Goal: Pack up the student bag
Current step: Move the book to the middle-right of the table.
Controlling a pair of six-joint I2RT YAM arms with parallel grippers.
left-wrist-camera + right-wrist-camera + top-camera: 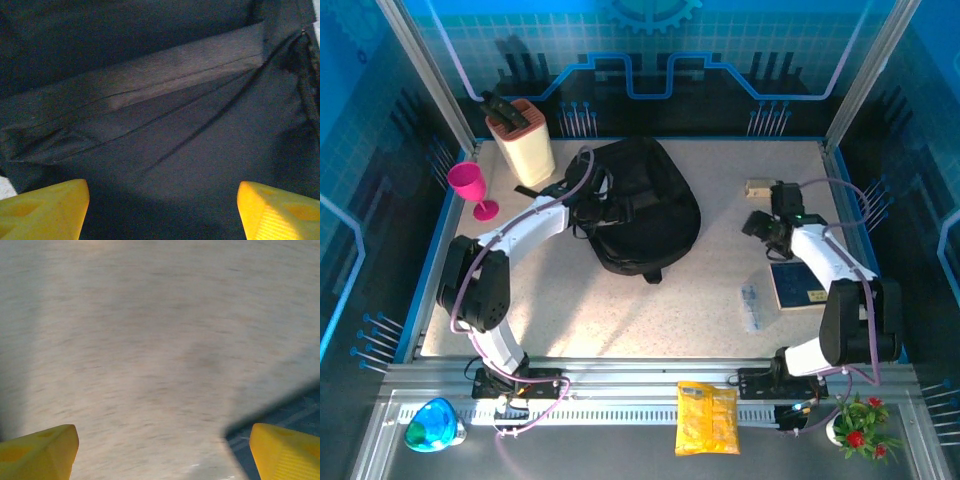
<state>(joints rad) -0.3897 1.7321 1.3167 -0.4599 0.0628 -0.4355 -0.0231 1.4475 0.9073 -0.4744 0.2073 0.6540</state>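
Student bag (645, 205): black backpack lying flat on the table (700, 325), just to the 11 o'clock side of the table's centre in the top view. Whether a zipper is open cannot be told.

Items outside the bag: a dark blue notebook (798, 284), a clear packet (752, 305) and a small beige box (757, 187), all on bare table toward 3 o'clock, well apart from the bag.

Progress: judged early. Nothing is seen inside the bag and neither gripper holds anything.

Left to do: apparently everything. That means opening a compartment, loading the loose items and probably closing it.

Left arm: rises from its base at 7 o'clock, elbow folded near the table's 9 o'clock edge, with the forearm reaching toward 2 o'clock so that the wrist sits over the bag's 10 o'clock corner.

Left gripper (160, 200): fingers spread wide with nothing between them. Black fabric lies close beneath, and a seamed fold runs across the wrist view from 9 o'clock up to 2 o'clock.

Right arm: rises from its base at 5 o'clock, with the forearm pointing toward 11 o'clock above the notebook.

Right gripper (162, 450): fingers parted and empty, over bare table between box and notebook. A dark blue corner, probably the notebook, lies at 4 o'clock in the blurred wrist view.
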